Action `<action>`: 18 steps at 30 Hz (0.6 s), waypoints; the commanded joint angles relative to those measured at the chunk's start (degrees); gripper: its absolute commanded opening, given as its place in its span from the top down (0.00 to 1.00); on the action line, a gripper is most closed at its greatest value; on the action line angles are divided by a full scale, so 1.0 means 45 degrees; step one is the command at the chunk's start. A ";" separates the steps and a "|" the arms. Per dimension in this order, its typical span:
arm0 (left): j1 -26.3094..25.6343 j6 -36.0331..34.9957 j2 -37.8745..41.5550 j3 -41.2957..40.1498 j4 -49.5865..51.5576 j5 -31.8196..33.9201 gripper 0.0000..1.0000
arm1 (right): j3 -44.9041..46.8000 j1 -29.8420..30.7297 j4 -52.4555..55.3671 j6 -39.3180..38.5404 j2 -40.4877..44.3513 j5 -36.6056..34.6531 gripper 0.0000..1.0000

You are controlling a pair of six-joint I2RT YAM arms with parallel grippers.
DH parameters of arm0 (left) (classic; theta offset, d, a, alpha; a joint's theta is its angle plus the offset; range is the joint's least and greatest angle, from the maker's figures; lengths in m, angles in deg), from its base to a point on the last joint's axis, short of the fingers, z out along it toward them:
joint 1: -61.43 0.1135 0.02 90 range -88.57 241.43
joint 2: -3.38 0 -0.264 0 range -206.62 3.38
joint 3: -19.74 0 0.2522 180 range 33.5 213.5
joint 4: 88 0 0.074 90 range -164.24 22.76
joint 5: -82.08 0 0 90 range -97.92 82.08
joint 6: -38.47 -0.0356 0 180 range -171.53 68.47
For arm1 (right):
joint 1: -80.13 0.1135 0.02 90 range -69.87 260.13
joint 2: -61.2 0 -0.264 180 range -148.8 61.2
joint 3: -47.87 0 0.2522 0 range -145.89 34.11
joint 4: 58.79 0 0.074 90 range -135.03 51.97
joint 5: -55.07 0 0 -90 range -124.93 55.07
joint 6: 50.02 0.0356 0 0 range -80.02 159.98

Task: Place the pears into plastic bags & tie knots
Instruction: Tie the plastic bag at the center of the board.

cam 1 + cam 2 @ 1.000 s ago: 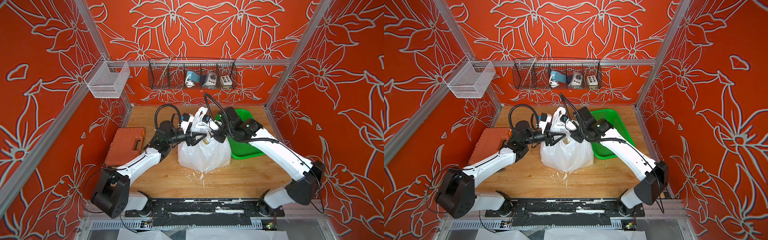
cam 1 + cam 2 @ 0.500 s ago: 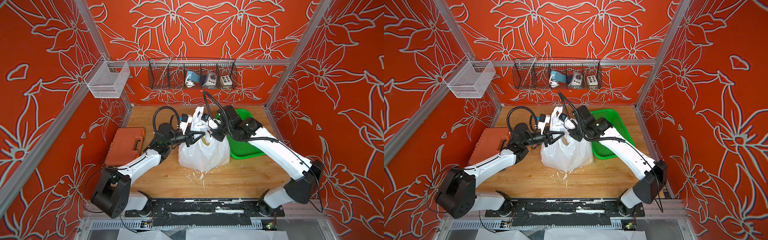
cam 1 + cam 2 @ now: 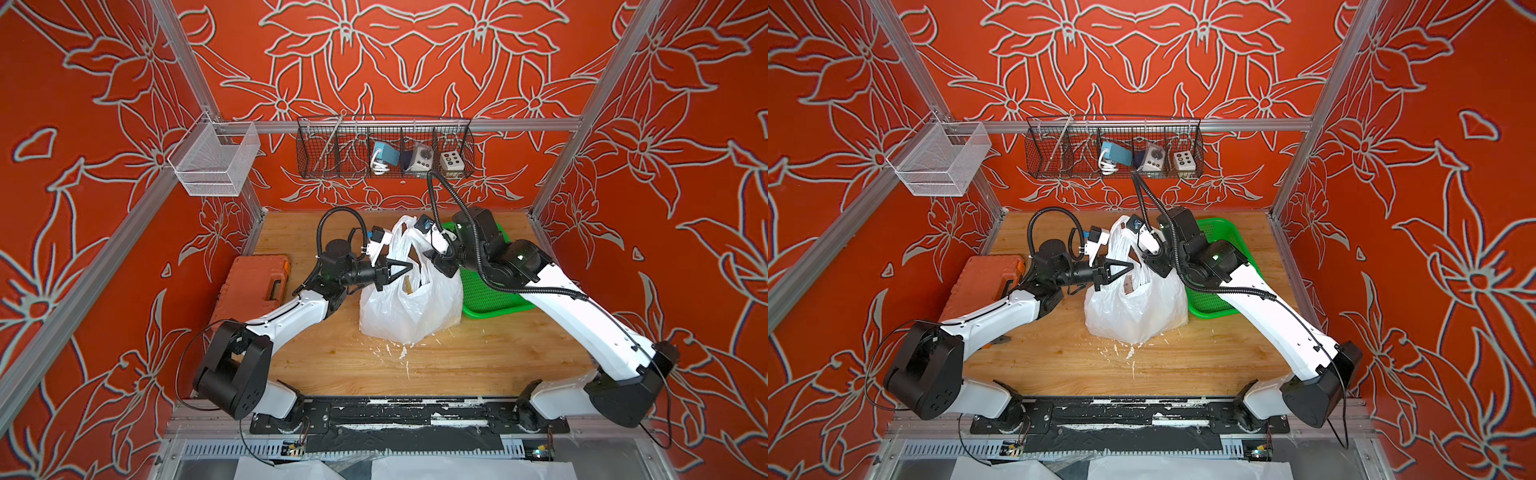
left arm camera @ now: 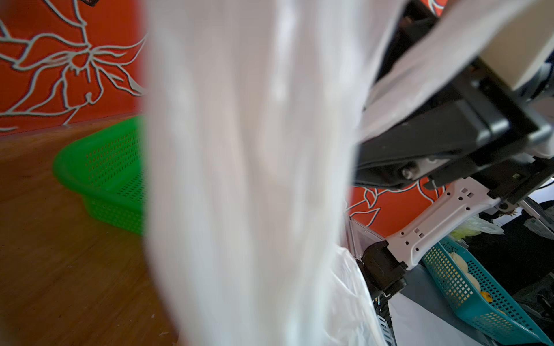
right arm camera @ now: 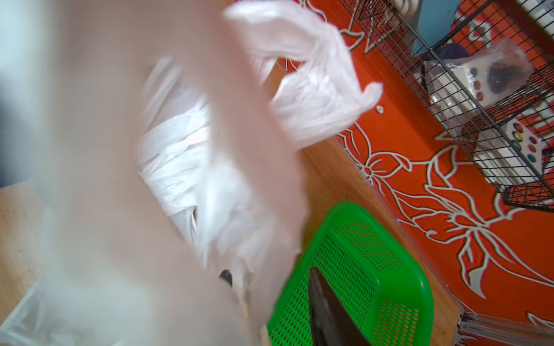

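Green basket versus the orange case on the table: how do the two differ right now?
The green basket is an open, perforated tray; the orange case is a closed, solid box with a handle. The basket sits on the right, close beside the plastic bag; the case lies at the left edge, apart from the bag. Both rest flat on the wooden table.

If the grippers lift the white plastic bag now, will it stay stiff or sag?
Probably sags: the plastic bag is thin, wrinkled film slumped on the table. Likely bottom-heavy, since its lower part bulges. It may slip; the film looks glossy.
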 commanded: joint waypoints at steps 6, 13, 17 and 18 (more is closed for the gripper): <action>0.0043 -0.1072 -0.0605 0.1199 0.1083 -0.1480 1.00 | -0.0279 -0.0010 0.0399 -0.0363 0.0054 0.2075 1.00; 0.0092 -0.2183 -0.1172 0.2472 0.3136 -0.2677 1.00 | -0.2510 0.0187 0.3970 -0.0957 -0.1802 0.1723 1.00; 0.0155 -0.3021 -0.1160 0.2812 0.4263 -0.3183 1.00 | -0.2312 0.0184 0.3876 -0.0957 -0.2189 0.0276 1.00; 0.0180 -0.3184 -0.1094 0.2814 0.4449 -0.3294 1.00 | -0.2315 0.0182 0.3816 -0.0919 -0.2208 0.0098 1.00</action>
